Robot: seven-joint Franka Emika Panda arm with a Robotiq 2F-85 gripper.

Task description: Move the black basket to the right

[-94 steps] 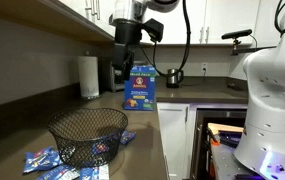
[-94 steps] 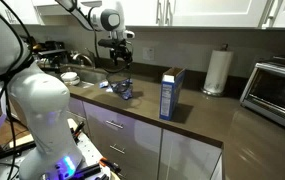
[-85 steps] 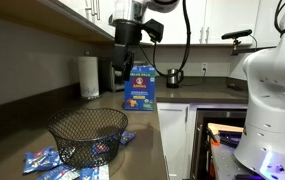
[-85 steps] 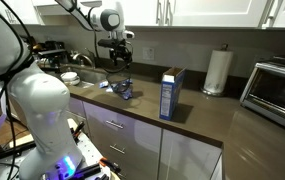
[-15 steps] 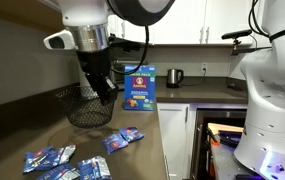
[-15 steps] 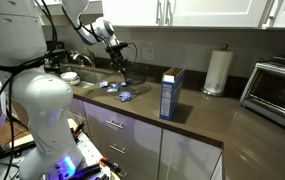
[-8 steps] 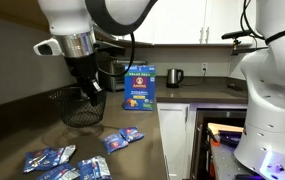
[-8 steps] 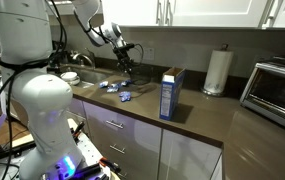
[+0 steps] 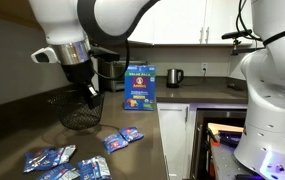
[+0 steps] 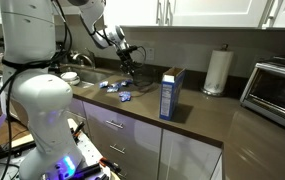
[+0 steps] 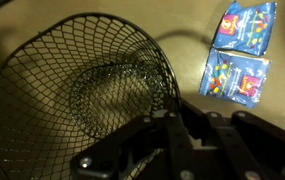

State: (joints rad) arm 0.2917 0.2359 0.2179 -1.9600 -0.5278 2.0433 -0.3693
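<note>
**Basket gripped at its rim, near the back wall**

On the countertop (image 9: 134,160), the black basket (image 9: 70,113) stands near the wall, apart from the blue snack box (image 9: 139,87). My gripper (image 9: 90,96) comes down on its rim because thin wire is the only purchase. In the wrist view the jaws look pinched nearly closed on that rim. The snack packets (image 9: 130,135) lie beside it.

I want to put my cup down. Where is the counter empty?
Bare counter lies between the blue snack box and the paper towel roll, and on toward the toaster oven. It is crowded around the black basket, where snack packets lie scattered.
</note>
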